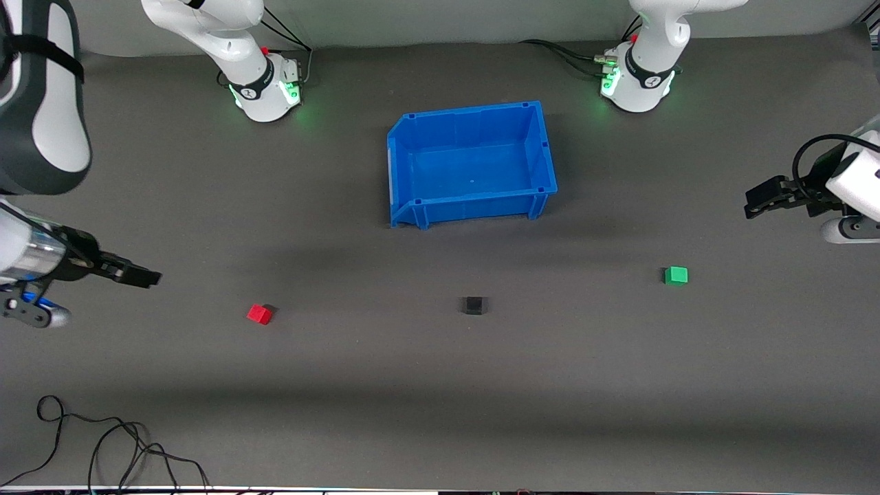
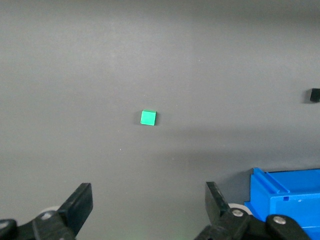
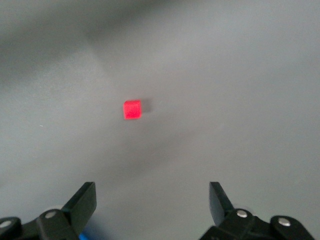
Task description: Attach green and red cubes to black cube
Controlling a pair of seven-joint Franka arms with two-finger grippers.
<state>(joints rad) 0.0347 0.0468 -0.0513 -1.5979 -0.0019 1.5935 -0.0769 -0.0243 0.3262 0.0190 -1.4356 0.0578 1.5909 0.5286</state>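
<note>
Three small matte cubes sit well apart on the grey table, none joined.

Right gripper [image 1: 148, 278] hangs wide open near the red cube [image 1: 260, 314], its nearest arm; black cube [image 1: 474, 305] lies between; green cube [image 1: 676, 276] sits below the wide-open left gripper [image 1: 756, 201]; all are nearer the camera than the blue bin [image 1: 412, 124].

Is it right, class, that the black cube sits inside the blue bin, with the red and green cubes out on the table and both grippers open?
Not quite. The front view shows the black cube on the table, nearer the camera than the blue bin, between the red cube and green cube. The left gripper and right gripper are open.
</note>
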